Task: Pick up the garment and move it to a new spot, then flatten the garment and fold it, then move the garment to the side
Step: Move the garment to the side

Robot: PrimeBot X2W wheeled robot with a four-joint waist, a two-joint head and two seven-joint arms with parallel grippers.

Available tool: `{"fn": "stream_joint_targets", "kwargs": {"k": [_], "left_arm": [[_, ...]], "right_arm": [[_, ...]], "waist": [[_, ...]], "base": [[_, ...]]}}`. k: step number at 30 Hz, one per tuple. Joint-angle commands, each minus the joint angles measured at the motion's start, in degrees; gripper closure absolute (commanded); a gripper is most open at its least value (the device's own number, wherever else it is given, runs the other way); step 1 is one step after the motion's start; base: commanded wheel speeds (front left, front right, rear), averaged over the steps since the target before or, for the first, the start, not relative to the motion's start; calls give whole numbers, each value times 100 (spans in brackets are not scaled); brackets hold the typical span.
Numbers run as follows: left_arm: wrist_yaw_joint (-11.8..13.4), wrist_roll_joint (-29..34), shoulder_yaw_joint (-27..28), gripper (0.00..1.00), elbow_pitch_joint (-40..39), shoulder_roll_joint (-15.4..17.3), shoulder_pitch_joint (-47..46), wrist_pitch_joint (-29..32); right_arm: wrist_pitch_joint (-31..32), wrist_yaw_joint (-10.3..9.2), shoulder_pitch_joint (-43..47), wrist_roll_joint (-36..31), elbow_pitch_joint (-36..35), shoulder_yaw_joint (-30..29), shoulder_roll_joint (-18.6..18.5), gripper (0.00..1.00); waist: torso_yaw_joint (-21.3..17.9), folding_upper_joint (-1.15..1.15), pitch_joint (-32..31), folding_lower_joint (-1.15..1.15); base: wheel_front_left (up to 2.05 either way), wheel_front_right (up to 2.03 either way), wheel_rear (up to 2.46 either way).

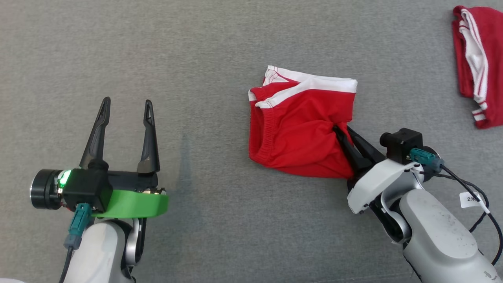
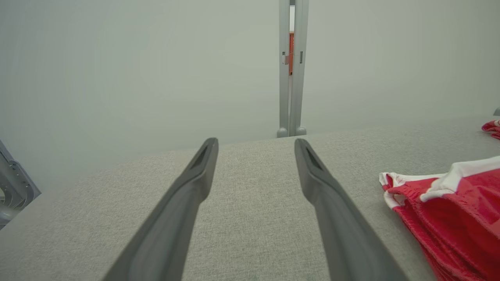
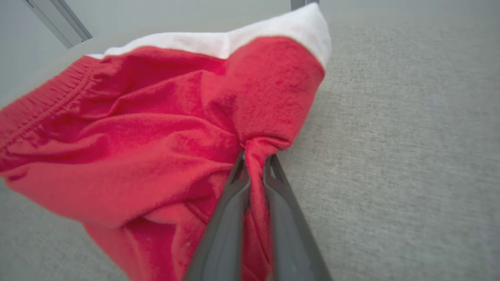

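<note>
The garment is a pair of red shorts with white trim, lying bunched on the grey table right of centre. My right gripper is shut on a pinch of red cloth at the garment's right edge; in the right wrist view the fabric is squeezed between the two fingers of that gripper. My left gripper stands open at the lower left, well apart from the garment, nothing between its fingers. In the left wrist view the left gripper points over bare table, with the garment at the right.
A second red and white piece of clothing lies at the table's far right corner, also glimpsed in the left wrist view. A pale wall with a grey post stands behind the table's far edge.
</note>
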Motion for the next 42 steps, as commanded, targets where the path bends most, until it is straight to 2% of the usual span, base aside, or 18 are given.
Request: {"fn": "stream_joint_targets", "kwargs": {"k": [1, 6, 12, 19, 27, 31, 34, 35, 36, 37, 38, 42], "left_arm": [[-6, 62, 13, 0, -52, 94, 74, -7], [-1, 152, -40, 0, -322, 246, 115, 178], [-45, 270, -168, 0, -644, 358, -5, 443], [-244, 457, -469, 0, -854, 367, -547, 634], [-384, 577, -690, 0, -991, 276, -1151, 695], [-421, 602, -763, 0, -967, 254, -1313, 643], [-448, 611, -805, 0, -926, 242, -1396, 620], [-447, 618, -818, 0, -897, 234, -1416, 601], [-447, 620, -829, 0, -873, 224, -1431, 584], [-445, 616, -845, 0, -832, 209, -1451, 572], [-444, 609, -853, 0, -805, 202, -1459, 564], [-398, 545, -868, 0, -653, 166, -1388, 498]], "right_arm": [[-36, -10, 93, 42, -66, -10, -75, 100], [-72, -10, 180, 242, -197, -121, -285, 100], [-62, -10, -144, 383, -227, -293, -590, 100], [-64, -10, -1032, 493, 225, -446, -1238, 100], [-215, -10, -2254, 441, 1027, -645, -2190, 100], [-245, -11, -2646, 494, 1575, -843, -2464, 100], [-284, -11, -2809, 522, 1955, -1002, -2524, 100], [-320, -11, -2856, 486, 2109, -1070, -2534, 97], [-330, -11, -2888, 496, 2245, -1148, -2532, 69], [-381, -11, -2926, 489, 2405, -1250, -2531, 22], [-458, -10, -2943, 466, 2488, -1317, -2504, 0], [-713, -10, -2868, 371, 2719, -1643, -2336, 0]], "waist": [[-726, 0, -20, 0], [-1375, 0, 41, 0], [-1740, 0, 286, 0], [-1554, 0, 869, 0], [-1229, 0, 1591, 0], [-1095, 0, 1808, 0], [-1022, 0, 1898, 0], [-1003, 0, 1906, 0], [-989, 0, 1905, 0], [-971, 0, 1889, 0], [-963, 0, 1865, 0], [-956, 0, 1651, 0]], "base": [[0, 0, 0], [0, 0, 0], [0, 0, 0], [0, 0, 0], [0, 0, 0], [0, 0, 0], [0, 0, 0], [0, 0, 0], [0, 0, 0], [0, 0, 0], [0, 0, 0], [0, 0, 0]]}}
